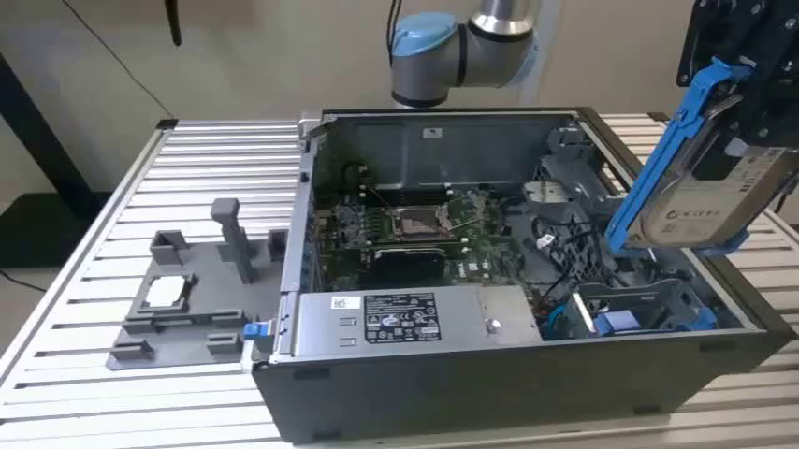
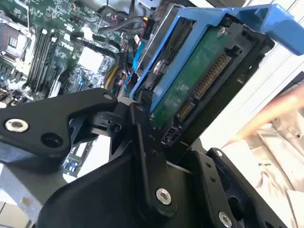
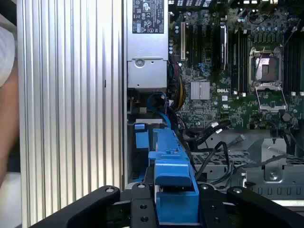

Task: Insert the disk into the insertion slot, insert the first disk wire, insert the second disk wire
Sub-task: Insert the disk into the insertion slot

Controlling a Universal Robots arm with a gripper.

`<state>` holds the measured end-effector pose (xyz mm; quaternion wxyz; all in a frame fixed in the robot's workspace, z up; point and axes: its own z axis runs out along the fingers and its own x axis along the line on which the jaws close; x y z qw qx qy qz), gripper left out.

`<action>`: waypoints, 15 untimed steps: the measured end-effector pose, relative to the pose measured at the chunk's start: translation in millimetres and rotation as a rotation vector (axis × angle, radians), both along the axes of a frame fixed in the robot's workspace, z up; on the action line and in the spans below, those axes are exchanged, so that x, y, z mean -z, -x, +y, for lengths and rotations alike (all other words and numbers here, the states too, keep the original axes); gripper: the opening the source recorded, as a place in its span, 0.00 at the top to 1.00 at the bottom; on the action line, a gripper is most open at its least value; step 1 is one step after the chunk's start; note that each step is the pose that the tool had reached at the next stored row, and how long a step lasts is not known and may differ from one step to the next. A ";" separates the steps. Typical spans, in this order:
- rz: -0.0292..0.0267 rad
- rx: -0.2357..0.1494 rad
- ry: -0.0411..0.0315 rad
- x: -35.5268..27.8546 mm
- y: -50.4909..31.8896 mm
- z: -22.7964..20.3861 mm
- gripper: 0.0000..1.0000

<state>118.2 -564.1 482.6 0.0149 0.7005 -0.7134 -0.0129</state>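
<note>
The disk (image 1: 699,201) hangs in the air at about three o'clock in the exterior view. It is steeply tilted and well clear of the insertion slot (image 1: 656,297), which sits at roughly five o'clock inside the black computer case (image 1: 500,393). The gripper (image 1: 747,112) holds the disk by its upper end. In the second wrist view the fingers (image 2: 242,50) appear clamped on the blue carrier's sides, though the contact itself is partly hidden. Another blue-tabbed carrier (image 1: 618,323) lies low in the cage. Loose black cables (image 1: 562,245) rest beside the cage, none joined to the disk. I judge the task barely begun: the disk is lifted but not seated, and both wires are left to do. The case stands on the slatted bench (image 1: 200,150).
</note>
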 end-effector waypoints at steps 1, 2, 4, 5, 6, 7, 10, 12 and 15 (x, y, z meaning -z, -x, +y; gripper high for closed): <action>0.0000 0.000 0.0001 0.0 0.0 0.0 0.67; 0.0000 0.000 0.0000 0.0 0.0 0.0 0.67; 0.0000 0.000 0.0001 0.1 0.0 0.0 0.67; 0.0000 0.000 0.0001 0.3 0.0 0.0 0.67; 0.0000 0.000 0.0000 0.6 0.0 0.0 0.67; 0.0000 0.000 0.0001 0.9 0.0 0.0 0.67; 0.0000 0.000 0.0006 1.8 0.0 -0.1 0.67; 0.0000 0.000 0.0010 2.5 0.0 -0.1 0.67; 0.0000 0.000 0.0011 3.7 -0.1 -0.7 0.67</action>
